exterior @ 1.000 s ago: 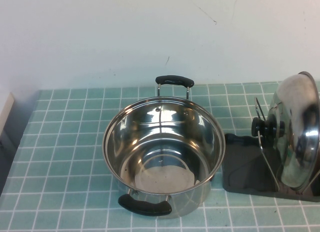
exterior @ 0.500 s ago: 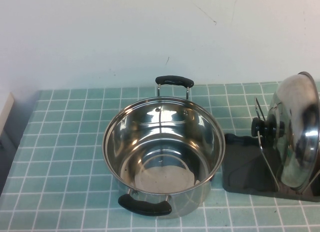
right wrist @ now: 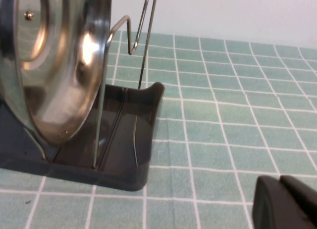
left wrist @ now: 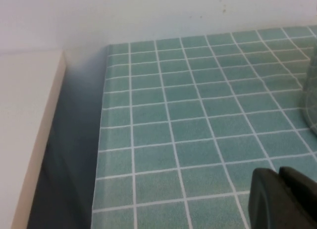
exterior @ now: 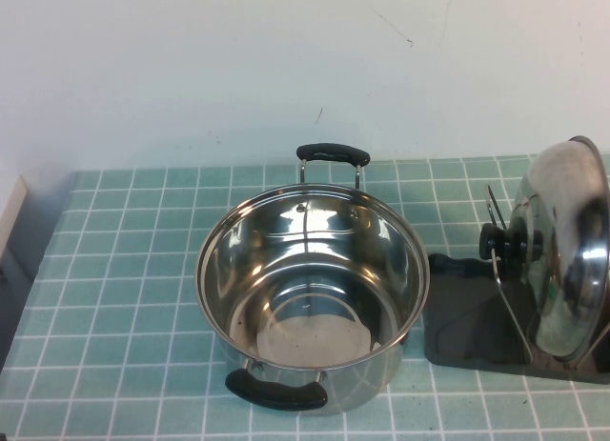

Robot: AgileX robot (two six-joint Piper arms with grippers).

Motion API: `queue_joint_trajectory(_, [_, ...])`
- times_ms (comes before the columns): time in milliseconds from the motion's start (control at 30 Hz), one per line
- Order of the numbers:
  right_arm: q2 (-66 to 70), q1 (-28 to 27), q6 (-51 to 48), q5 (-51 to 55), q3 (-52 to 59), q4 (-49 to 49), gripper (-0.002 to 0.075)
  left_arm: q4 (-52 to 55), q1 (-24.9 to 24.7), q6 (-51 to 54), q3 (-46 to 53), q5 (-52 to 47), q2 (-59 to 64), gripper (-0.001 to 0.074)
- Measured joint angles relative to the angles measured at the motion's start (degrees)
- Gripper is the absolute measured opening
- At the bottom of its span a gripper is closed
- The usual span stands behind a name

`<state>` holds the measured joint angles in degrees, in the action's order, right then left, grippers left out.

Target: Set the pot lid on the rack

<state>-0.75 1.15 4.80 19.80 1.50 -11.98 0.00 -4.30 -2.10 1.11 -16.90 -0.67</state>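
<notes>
Green tiled table, steel pot standing on it, dark grey rack just ahead of the right gripper, left gripper low above bare tiles.

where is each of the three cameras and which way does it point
High view: raised on the robot's side, angled down at the pot, with the pot lid upright on the rack to the right; no arm shows.
Left wrist view: low over bare tiles at the table's left edge; only a dark bit of the left gripper shows.
Right wrist view: low beside the rack, facing the pot lid's underside; a dark bit of the right gripper shows.
Shared: high and right wrist views both show lid and rack.
</notes>
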Motion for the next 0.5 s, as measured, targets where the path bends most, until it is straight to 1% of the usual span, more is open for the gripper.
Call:
queue_joint_trajectory(67, [0.0, 0.0, 0.0, 0.0, 0.0, 0.0, -0.0001, 0.0, -1.5, 1.19, 0.0, -0.05, 0.0, -0.0003])
queue_joint_trajectory(167, [0.0, 0.0, 0.0, 0.0, 0.0, 0.0, -0.0001, 0.0, -2.27, 1.7, 0.0, -0.14, 0.0, -0.0003])
queue_joint_trajectory(500, [0.0, 0.0, -0.04, 0.0, 0.0, 0.0, -0.0001, 0.0, -2.26, 2.1, 0.0, -0.14, 0.0, -0.0002])
